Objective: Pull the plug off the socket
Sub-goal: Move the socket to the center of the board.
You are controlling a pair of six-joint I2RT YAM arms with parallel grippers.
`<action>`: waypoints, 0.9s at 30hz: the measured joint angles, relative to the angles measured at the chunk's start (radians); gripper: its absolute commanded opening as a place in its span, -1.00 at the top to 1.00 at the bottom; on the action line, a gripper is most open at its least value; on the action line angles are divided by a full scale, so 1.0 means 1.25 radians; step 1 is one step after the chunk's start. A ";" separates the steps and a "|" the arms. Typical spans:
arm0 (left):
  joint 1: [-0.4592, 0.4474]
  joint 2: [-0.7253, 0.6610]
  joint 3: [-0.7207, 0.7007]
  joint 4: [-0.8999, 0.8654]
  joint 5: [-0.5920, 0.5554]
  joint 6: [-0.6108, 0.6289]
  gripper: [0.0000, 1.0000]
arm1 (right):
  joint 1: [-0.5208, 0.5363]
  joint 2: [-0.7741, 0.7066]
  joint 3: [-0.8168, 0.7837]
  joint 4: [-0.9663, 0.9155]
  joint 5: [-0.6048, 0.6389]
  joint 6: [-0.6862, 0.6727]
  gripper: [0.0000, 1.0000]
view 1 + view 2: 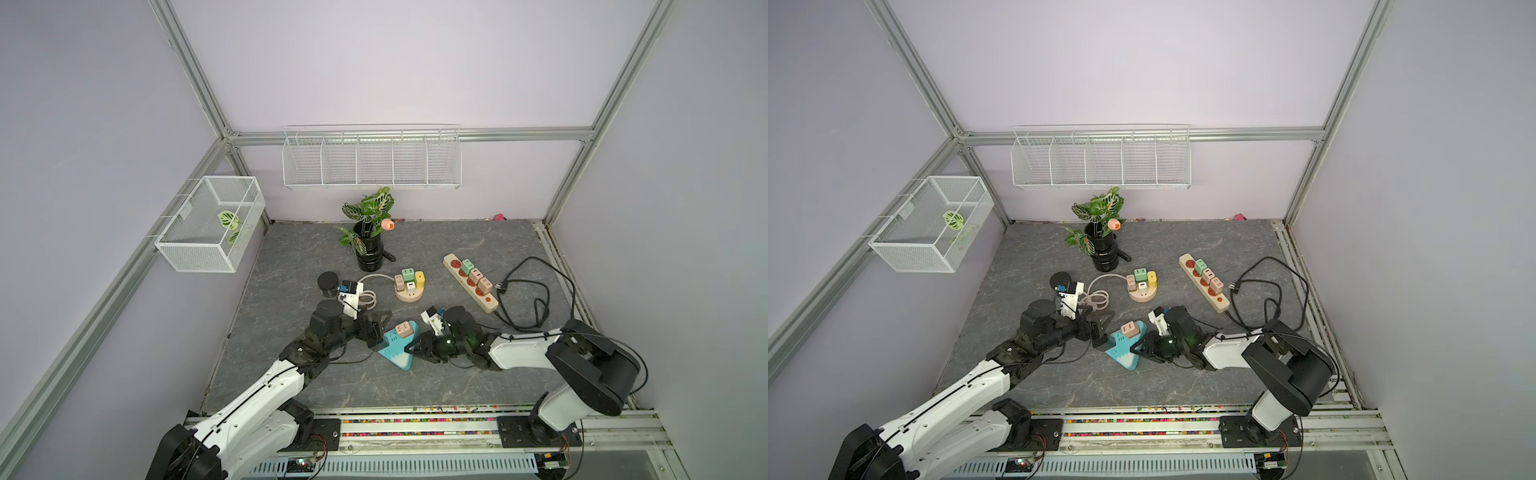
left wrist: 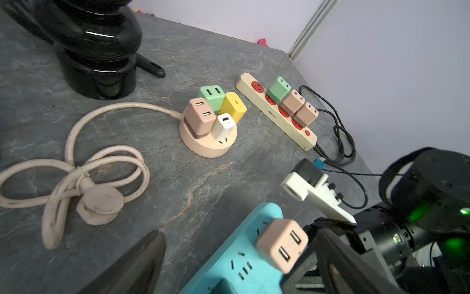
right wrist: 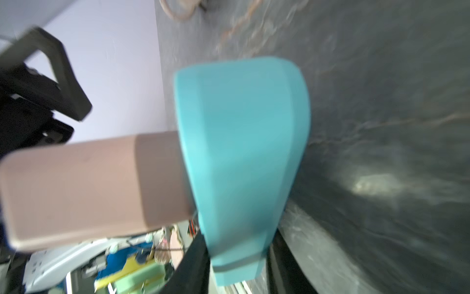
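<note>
A teal triangular socket point(image 1: 392, 353) point(image 1: 1121, 353) lies on the grey table near its front middle. A pink cube plug point(image 1: 402, 329) point(image 1: 1129, 330) sits plugged into the socket's top. My left gripper point(image 1: 377, 328) point(image 2: 239, 236) is open. Its fingers hover well above the plug and a little to its left. My right gripper point(image 1: 412, 348) point(image 3: 236, 264) is shut on the socket's point(image 3: 241, 152) near edge, with the plug point(image 3: 89, 188) sticking out sideways in that view.
Behind the socket stands a round pink socket point(image 1: 409, 291) with several plugs and a coiled cord point(image 2: 76, 178). A beige power strip point(image 1: 469, 282) with a black cable point(image 1: 536, 299) lies to the right. Also on the table are a black vase with a plant point(image 1: 370, 249) and a black cylinder point(image 1: 328, 284).
</note>
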 measured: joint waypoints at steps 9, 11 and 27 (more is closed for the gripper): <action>-0.014 -0.002 0.000 -0.018 0.004 -0.003 -0.46 | -0.056 0.009 0.034 -0.108 -0.081 -0.132 0.31; -0.015 -0.009 0.000 -0.047 0.003 -0.011 -0.45 | -0.083 0.008 0.030 -0.118 -0.095 -0.151 0.19; -0.078 0.075 0.056 -0.190 -0.043 0.019 -0.37 | -0.110 0.000 0.048 -0.218 -0.027 -0.184 -0.13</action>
